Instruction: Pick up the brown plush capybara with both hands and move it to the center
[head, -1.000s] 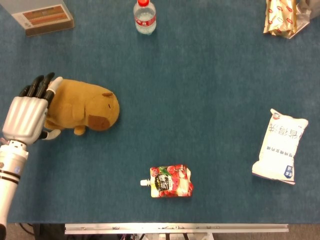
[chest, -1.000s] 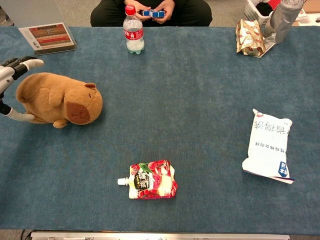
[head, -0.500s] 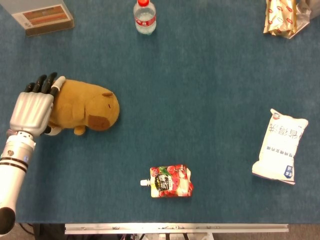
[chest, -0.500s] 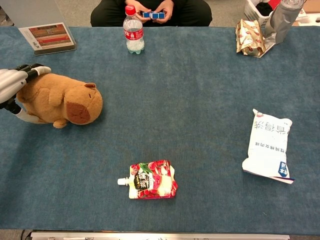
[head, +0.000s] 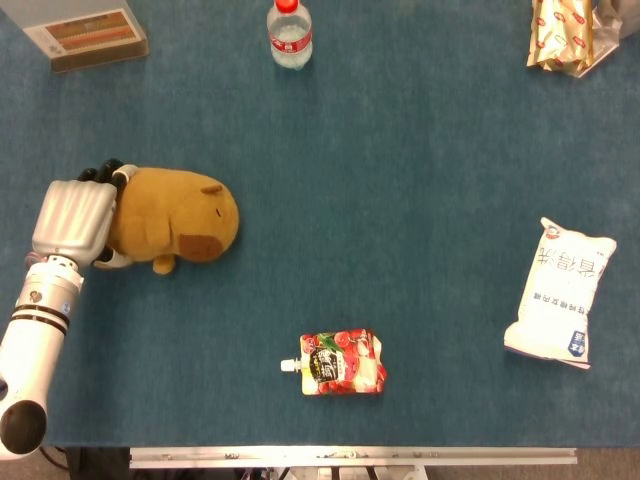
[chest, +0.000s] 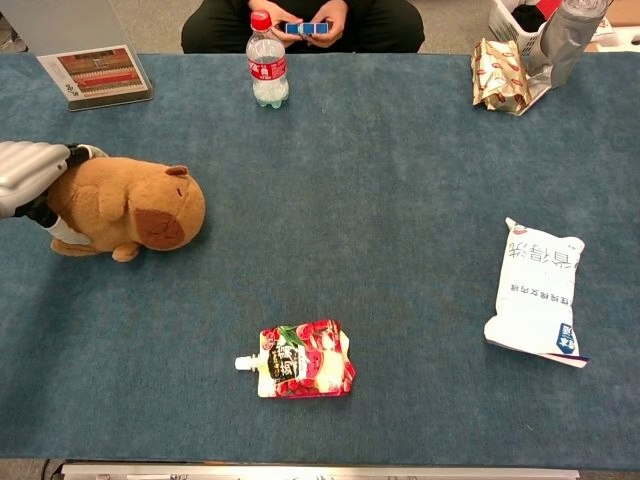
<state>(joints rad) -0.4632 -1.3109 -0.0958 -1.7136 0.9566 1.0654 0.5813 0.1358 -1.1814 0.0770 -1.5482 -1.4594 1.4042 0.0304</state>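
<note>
A: The brown plush capybara (head: 175, 218) is lying on its side on the blue table (head: 400, 200), golden-tan fur, a darker brown muzzle patch, a small ear poking up and a thin dark slit of an eye, snout pointing toward the middle of the table.

B: And the left hand (head: 74, 215) is pressing right up against its rump. The silver back of the hand is facing the head camera, dark fingertips (head: 108, 171) curling over the top of the plush, a pale thumb showing under its rear.

A: Is it actually gripping?

B: I cannot tell; the palm side is hidden. The right hand is showing in neither view.

A: Beyond the capybara's head, a water bottle (chest: 266, 59) with a red cap and red label is standing at the far edge. Its label print is too small to read.

B: Near-side of the capybara's snout, a red fruit-printed spout pouch (head: 340, 364) is lying flat. Far across from the capybara, a white bag (head: 559, 292) with blue Chinese characters is lying on the cloth.

A: Behind the capybara's rump, a boxed card (chest: 97, 73) is sitting.
</note>
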